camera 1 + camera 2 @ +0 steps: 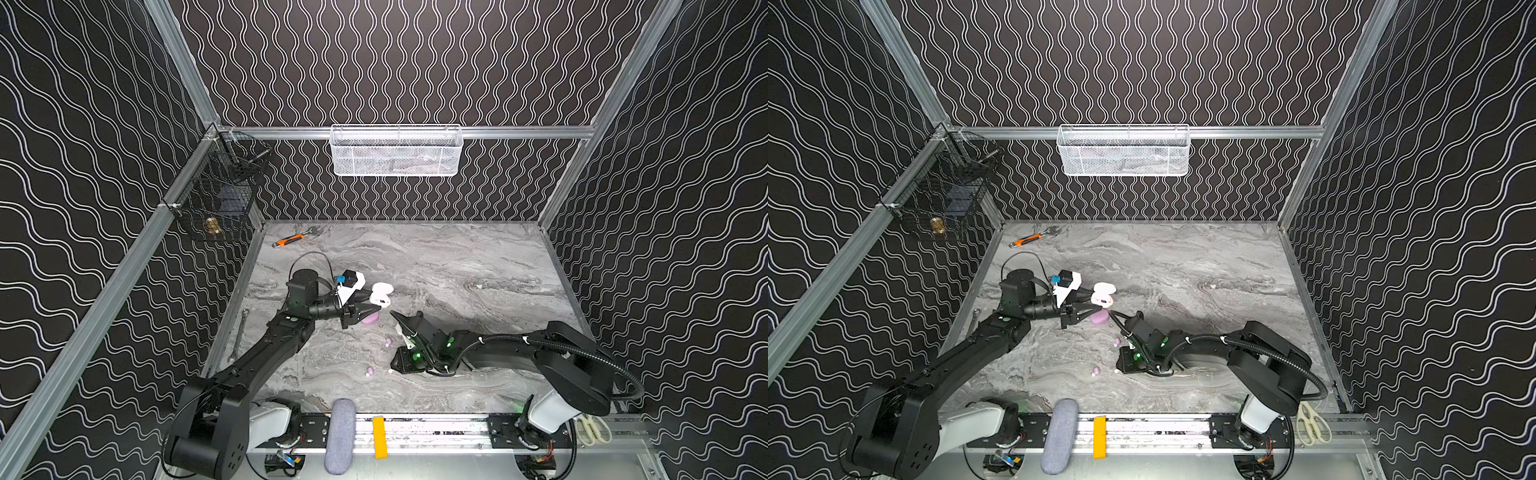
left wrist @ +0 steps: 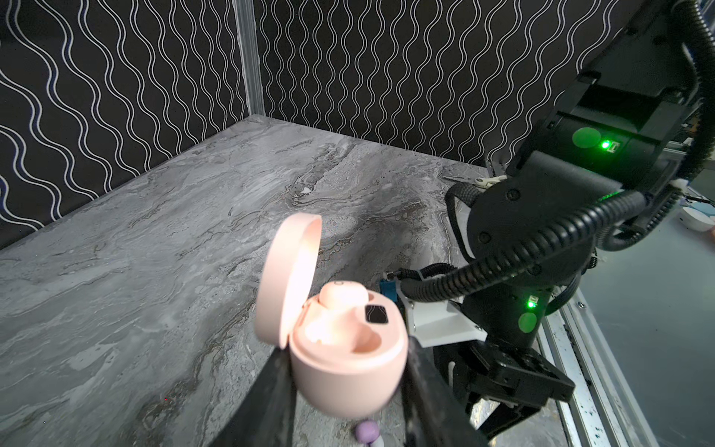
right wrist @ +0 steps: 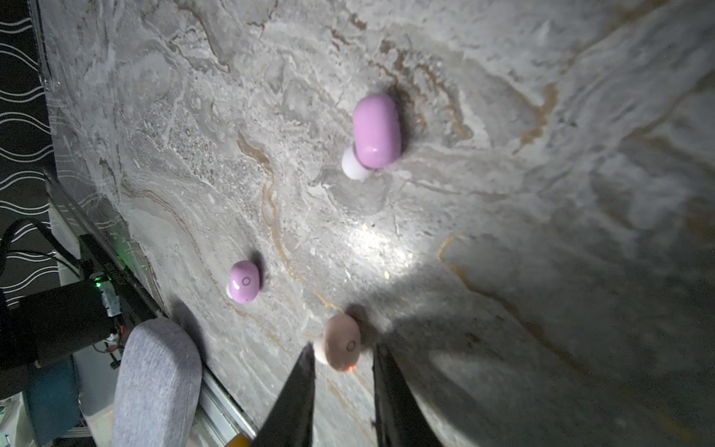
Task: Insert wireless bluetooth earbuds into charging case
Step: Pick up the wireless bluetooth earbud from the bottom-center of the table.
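Cream earbud point(image 3: 339, 337): lies on table between right gripper point(image 3: 343, 347) tips, jaws slightly spread.
Left gripper point(image 2: 348, 365): pinches the open charging case point(image 2: 340, 381).
Surface: grey marble table point(image 1: 457, 270), wavy black walls point(image 1: 395, 62).

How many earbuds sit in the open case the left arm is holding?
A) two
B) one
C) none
B: the left wrist view shows one bud seated in the case, with the other socket empty.

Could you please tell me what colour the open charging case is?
Pale peach-pink; the charging case shows best in the left wrist view.
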Robot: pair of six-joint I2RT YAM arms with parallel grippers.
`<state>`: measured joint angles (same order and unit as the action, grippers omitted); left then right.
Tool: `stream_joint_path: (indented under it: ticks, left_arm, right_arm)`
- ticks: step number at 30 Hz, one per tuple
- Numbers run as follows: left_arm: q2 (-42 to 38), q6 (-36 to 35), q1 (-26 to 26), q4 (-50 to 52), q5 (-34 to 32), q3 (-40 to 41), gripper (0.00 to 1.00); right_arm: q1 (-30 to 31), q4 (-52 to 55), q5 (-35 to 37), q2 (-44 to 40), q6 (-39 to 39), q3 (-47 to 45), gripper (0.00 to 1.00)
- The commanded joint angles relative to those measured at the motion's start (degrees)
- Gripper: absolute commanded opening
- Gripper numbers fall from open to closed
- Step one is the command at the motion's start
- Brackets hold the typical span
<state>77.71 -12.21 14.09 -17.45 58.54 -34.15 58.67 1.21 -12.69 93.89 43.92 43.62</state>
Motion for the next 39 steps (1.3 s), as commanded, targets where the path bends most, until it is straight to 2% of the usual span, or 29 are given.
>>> stream_joint_path:
  ticks: [1,25,32,39]
  left_arm:
    - [0.0,0.5,-0.3,-1.8,-0.3,0.0,0.27]
    - [0.0,1.5,-1.2,-2.9,-0.2,0.1,0.28]
    - [0.1,1.7,-1.2,-3.2,-0.3,0.2,0.28]
    - [0.4,0.8,-1.1,-3.8,-1.9,0.8,0.28]
  right_arm:
    - [0.0,-0.9,-0.6,0.2,-0.5,0.2,0.29]
    - [1.0,3.8,2.0,3.9,-1.8,2.8,0.21]
    - [1.0,4.4,2.9,0.9,-1.7,2.7,0.2]
    - [0.7,11.0,6.4,-5.0,-2.5,5.0,0.2]
